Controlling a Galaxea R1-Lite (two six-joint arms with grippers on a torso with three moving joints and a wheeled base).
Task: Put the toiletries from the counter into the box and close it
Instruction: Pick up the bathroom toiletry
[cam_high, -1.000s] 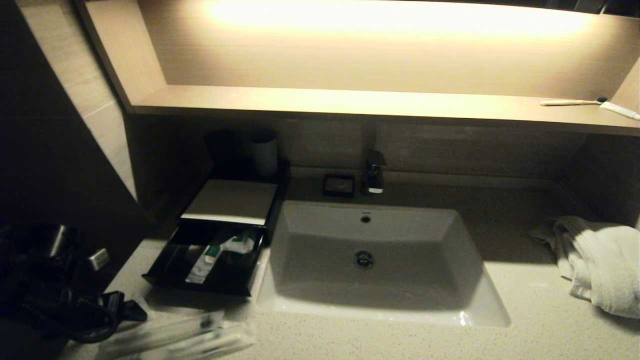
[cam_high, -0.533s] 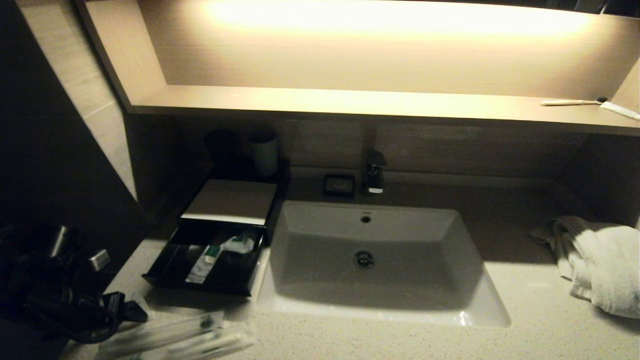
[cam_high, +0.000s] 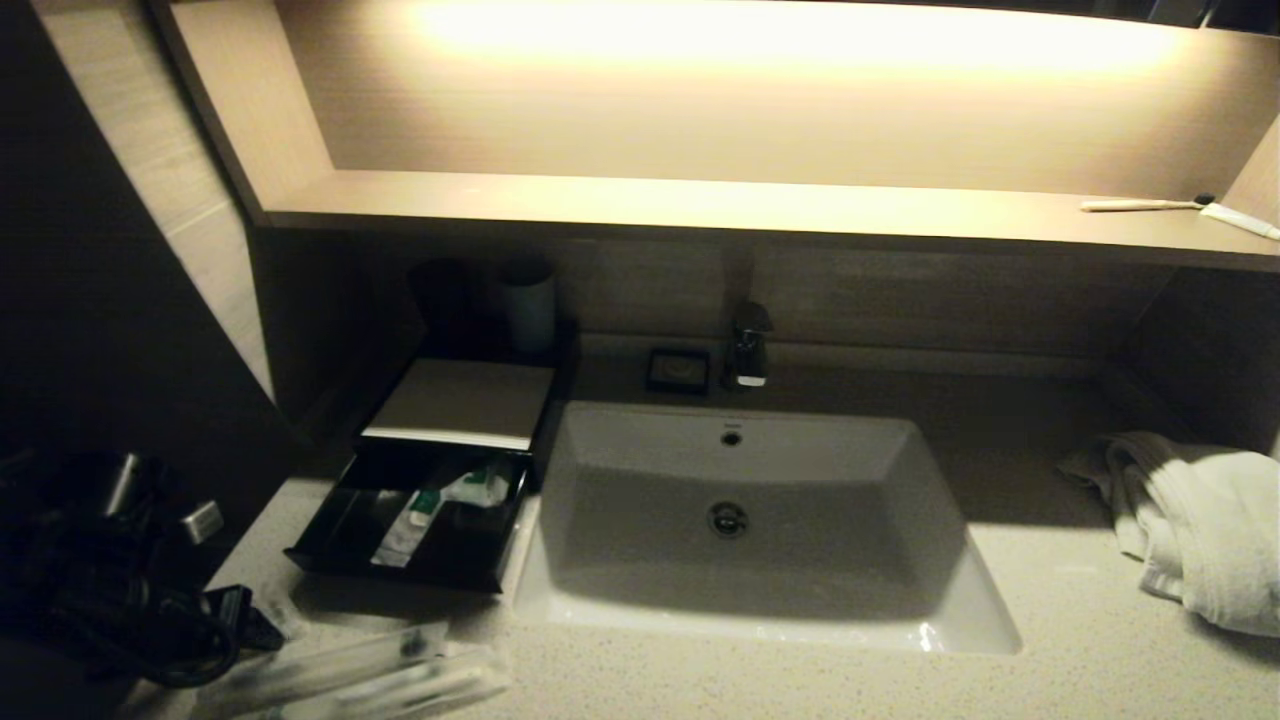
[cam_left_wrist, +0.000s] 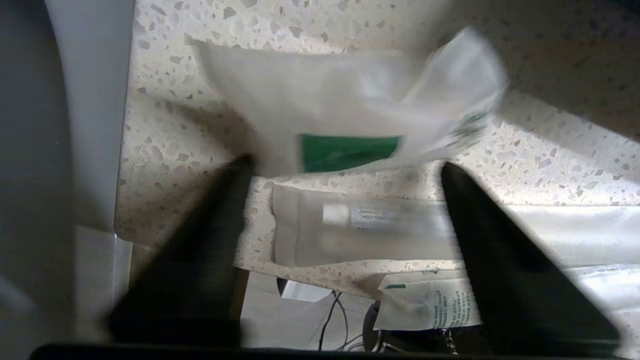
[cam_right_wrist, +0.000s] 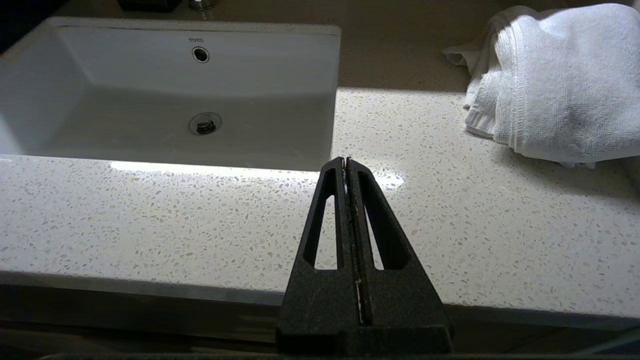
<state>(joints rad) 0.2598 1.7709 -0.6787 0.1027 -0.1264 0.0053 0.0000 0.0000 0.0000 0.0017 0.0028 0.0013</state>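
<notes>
At the counter's left front corner, head view, we see the box with its drawer pulled out toward us, ready for loading; some toiletries already lie inside, more wrapped ones remain on the counter beside the left gripper. Left wrist view: our left gripper is partly open, straddling a green-marked sachet, not yet clamped on it. Right wrist view: our right gripper is parked, fully closed and empty, above the counter edge.
</notes>
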